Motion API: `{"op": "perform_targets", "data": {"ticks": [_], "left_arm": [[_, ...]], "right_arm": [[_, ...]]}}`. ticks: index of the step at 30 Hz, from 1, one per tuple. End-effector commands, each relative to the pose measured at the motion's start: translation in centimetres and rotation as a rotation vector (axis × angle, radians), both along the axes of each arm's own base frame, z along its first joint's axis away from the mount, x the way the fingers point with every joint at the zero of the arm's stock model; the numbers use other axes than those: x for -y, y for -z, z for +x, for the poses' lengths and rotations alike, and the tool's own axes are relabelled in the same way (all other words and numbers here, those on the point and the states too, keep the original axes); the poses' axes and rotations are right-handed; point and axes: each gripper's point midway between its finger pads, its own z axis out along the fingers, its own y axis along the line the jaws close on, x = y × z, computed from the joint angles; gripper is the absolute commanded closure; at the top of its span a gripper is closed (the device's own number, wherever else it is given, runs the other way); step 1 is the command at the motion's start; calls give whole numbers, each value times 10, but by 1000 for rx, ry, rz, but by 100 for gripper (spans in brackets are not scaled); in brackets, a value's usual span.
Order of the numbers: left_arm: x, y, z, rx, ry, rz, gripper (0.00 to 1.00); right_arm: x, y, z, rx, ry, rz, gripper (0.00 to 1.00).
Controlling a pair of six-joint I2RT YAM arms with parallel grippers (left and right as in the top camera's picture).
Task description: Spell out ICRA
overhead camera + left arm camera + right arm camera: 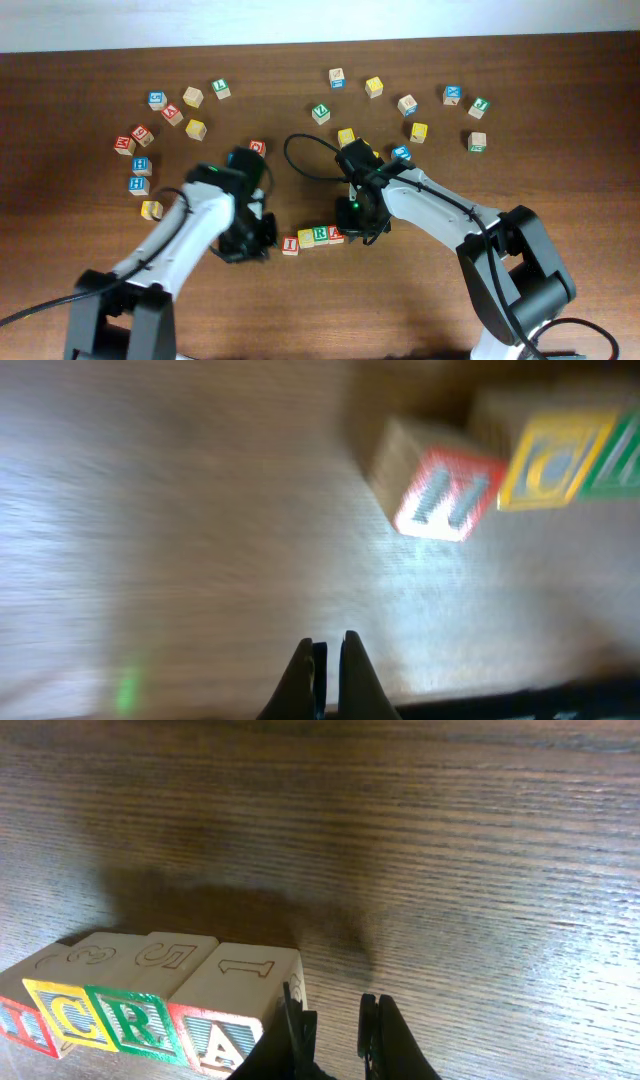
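Four cubes stand in a row near the table's middle: red-framed I (pixel 290 244), yellow C (pixel 306 239), green R (pixel 321 236) and red A (pixel 336 234). The right wrist view shows them as I (pixel 15 1020), C (pixel 65 1015), R (pixel 135 1028) and A (pixel 220 1040). My right gripper (pixel 329 992) sits at the A's right side, its jaws slightly open with nothing between them and its left finger against the cube. It shows overhead as the right gripper (pixel 353 229). My left gripper (pixel 328 637) is shut and empty, just left of the I (pixel 445 495) and apart from it, with the C (pixel 548 465) beyond.
Loose letter cubes lie scattered at the back left (pixel 172 115) and back right (pixel 418 132). One red cube (pixel 257 147) sits just behind the left arm. A black cable (pixel 300 150) loops over the table between the arms.
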Motion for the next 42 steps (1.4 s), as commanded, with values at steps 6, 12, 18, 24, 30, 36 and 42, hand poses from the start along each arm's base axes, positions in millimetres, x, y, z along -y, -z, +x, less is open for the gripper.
{"op": "perform_targets", "data": {"ticks": [6, 12, 18, 24, 30, 36, 42], "left_arm": [[26, 47, -18, 23, -53, -36, 100], [35, 50, 0, 99, -75, -75, 100], [38, 49, 4, 116, -86, -92, 100], [40, 49, 9, 135, -85, -102, 100], [43, 48, 13, 153, -85, -111, 100], [47, 47, 9, 134, -59, -141, 100], [44, 20, 5, 178, -36, -164, 100]], "right_arm": [[0, 4, -4, -6, -7, -16, 89], [0, 4, -4, -6, -7, -16, 89], [0, 4, -4, -5, -7, -17, 89], [0, 4, -4, -6, -7, -16, 89], [0, 4, -4, -5, -7, -16, 89], [0, 4, -4, -5, -7, -16, 89], [0, 4, -4, -5, -7, -16, 89]]}}
